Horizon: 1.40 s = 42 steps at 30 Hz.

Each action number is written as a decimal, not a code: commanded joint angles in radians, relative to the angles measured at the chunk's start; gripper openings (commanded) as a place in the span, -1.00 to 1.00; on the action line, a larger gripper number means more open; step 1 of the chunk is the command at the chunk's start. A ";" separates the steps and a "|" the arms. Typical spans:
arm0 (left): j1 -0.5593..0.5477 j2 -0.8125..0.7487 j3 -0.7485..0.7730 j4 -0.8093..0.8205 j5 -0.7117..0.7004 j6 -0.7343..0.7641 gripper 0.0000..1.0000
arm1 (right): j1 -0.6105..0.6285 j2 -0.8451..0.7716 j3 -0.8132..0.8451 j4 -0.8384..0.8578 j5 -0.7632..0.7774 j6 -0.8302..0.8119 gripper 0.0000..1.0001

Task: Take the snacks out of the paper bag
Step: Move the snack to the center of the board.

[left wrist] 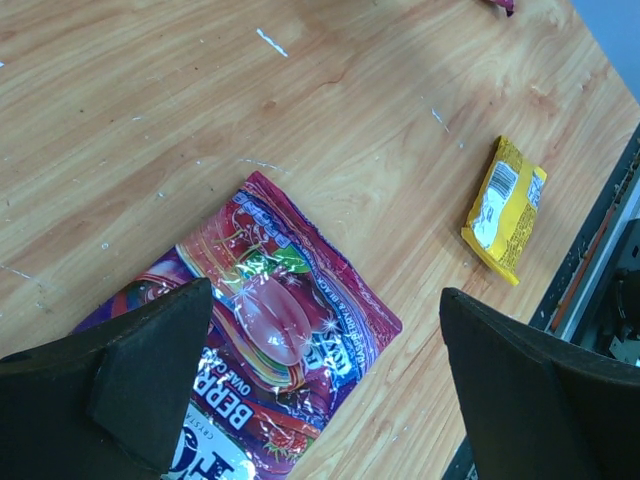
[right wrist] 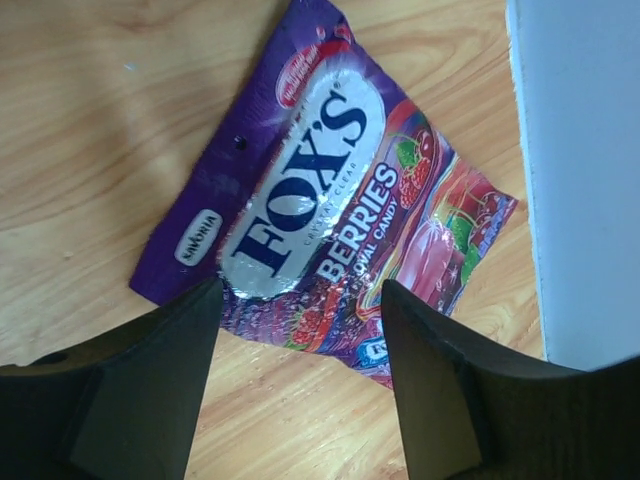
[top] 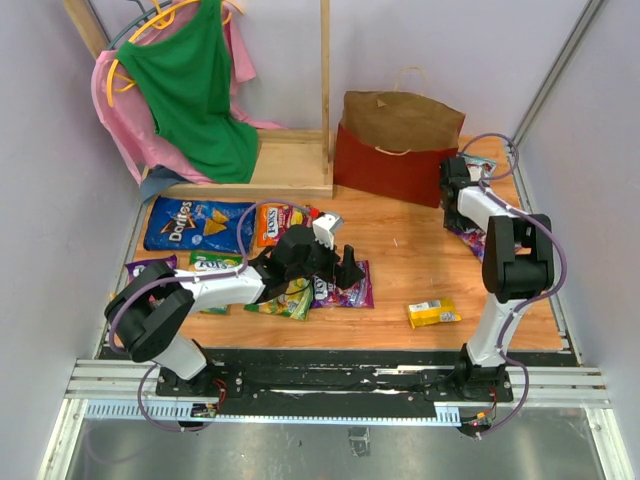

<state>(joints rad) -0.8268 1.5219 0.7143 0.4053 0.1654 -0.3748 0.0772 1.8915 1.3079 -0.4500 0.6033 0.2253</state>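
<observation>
Left gripper [left wrist: 325,335] is hovering, jaws wide apart, over a glossy, crinkled purple candy packet [left wrist: 265,300]. Right gripper [right wrist: 300,300], jaws likewise apart, is hanging above a shiny Fox's Berries packet [right wrist: 310,190]. The matte dark-red paper bag [top: 395,150] is sitting far back.

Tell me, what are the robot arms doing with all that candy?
They are emptying snacks from the paper bag. Many packets lie on the table, like the blue chip bag and a yellow packet. Both tools are open and empty: the left tool over one purple candy packet, the right tool over a second purple packet.
</observation>
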 commanded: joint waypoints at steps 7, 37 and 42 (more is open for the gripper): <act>-0.006 0.001 0.028 0.018 0.005 0.013 0.99 | -0.086 0.061 -0.088 -0.013 -0.102 0.033 0.42; -0.008 -0.045 -0.002 0.005 -0.032 0.026 0.99 | -0.281 -0.277 -0.226 0.115 -0.406 0.243 -0.38; -0.007 -0.069 -0.013 0.007 -0.041 0.026 0.99 | -0.356 -0.245 -0.204 0.102 -0.297 0.294 0.53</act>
<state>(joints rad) -0.8272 1.5017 0.7155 0.3962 0.1463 -0.3637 -0.2241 1.6272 1.0836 -0.3336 0.2272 0.4465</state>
